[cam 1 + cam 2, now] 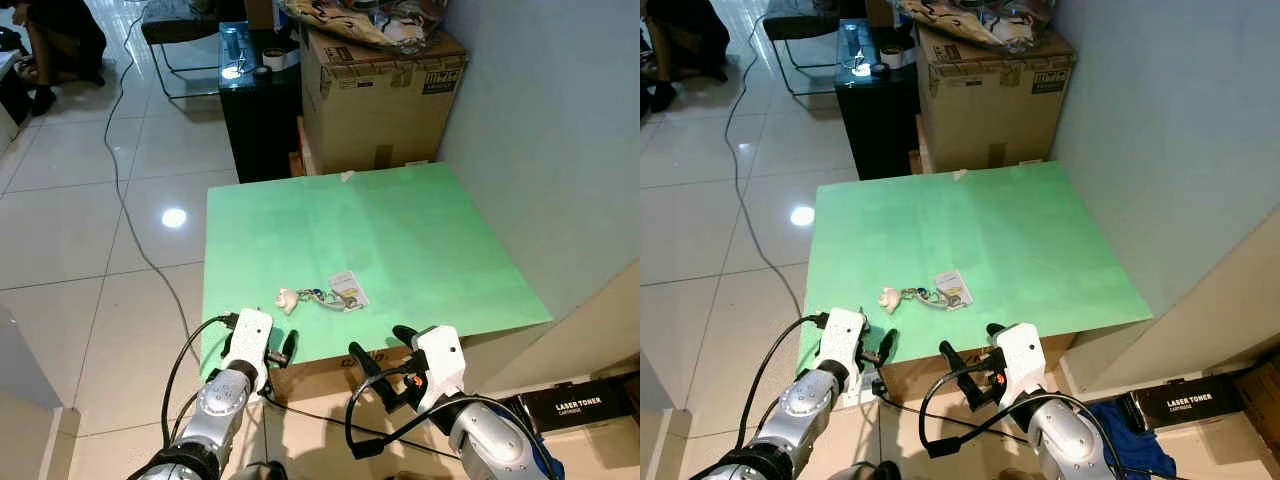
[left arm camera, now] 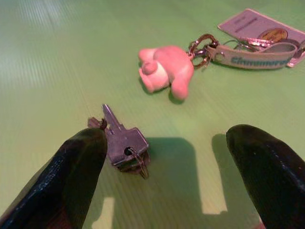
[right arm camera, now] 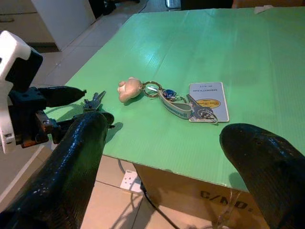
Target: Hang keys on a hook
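Note:
A key bunch lies near the front of the green tabletop (image 1: 400, 230): a pink figure (image 2: 164, 71), a grey-green strap (image 2: 257, 55) with keys, and a white card (image 3: 208, 101). A second small key set (image 2: 123, 143) lies closer to the front left corner. My left gripper (image 2: 167, 138) is open low over the tabletop, one finger beside the small key set, the pink figure a little beyond. My right gripper (image 1: 383, 347) is open just off the table's front edge, facing the key bunch (image 1: 325, 297), nothing between its fingers.
The green top rests on a cardboard box (image 1: 330, 372). A pale wall (image 1: 560, 130) runs along the right. Behind the table stand a large cardboard box (image 1: 380, 90) and a black cabinet (image 1: 258, 110). A cable (image 1: 125, 215) crosses the tiled floor. A person (image 1: 60, 40) sits far left.

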Controlling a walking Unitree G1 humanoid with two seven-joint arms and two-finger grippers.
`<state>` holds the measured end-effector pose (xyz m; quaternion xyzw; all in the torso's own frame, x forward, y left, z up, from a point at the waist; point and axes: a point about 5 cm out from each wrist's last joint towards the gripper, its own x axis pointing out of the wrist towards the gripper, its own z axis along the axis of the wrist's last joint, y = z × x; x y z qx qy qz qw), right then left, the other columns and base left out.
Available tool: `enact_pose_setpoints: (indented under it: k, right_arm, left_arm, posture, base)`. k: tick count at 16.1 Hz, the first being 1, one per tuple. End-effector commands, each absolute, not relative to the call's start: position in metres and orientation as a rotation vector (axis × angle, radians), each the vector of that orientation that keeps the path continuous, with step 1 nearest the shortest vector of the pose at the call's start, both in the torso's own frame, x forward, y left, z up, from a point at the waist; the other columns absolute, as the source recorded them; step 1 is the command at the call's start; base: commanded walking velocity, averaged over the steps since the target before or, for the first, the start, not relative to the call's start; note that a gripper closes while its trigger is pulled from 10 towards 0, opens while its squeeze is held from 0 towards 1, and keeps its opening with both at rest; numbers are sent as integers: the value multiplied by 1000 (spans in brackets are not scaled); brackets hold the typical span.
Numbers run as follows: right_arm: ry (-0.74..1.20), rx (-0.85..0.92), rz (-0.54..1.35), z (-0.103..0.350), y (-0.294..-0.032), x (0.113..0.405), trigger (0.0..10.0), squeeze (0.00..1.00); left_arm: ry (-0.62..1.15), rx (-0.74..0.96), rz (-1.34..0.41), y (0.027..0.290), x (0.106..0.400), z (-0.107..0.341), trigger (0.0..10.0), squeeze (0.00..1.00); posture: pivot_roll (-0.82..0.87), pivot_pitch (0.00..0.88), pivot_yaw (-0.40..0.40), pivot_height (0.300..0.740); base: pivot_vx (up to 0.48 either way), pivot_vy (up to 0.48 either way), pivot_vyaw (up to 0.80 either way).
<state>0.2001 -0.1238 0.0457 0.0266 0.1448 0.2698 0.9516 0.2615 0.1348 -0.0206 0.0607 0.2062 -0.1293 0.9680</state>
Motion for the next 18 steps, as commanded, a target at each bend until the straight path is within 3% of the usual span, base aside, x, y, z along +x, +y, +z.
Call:
enact_pose_setpoints:
  k: [1,2,3,4,5,11,18]
  right_arm:
    - [309,63,564,43,-123,198,10000,0]
    - [309,63,564,43,-123,198,10000,0]
    - [310,63,564,43,-124,198,10000,0]
    - [310,63,564,43,-123,197,10000,0]
    - [311,63,565,43,-123,197,10000,0]
    - [310,63,564,44,-123,195,10000,0]
    - [319,62,566,43,-123,194,10000,0]
  left_arm:
    - [445,125,-261,135,261,-23,9373,0]
    - [449,123,-261,135,261,-23,9373,0]
    - [459,121,-258,135,262,-24,4275,0]
    - [469,118,-246,134,264,-23,1804,0]
    - [469,111,-235,132,267,-22,0,0]
    - [477,112,-233,128,273,-19,0,0]
    - [517,116,-190,139,268,-25,0,0]
  posture:
    - [-228,89,46,740]
    - [-228,89,46,740]
    - [-228,90,45,740]
    - [-228,92,44,740]
    - [-228,91,44,740]
    - [-240,92,47,740]
    - [-234,92,40,740]
  base:
    - [0,0,0]
    - [0,0,0]
    - [0,0,0]
    - [0,0,0]
    - [0,0,0]
    - [0,0,0]
    - [0,0,0]
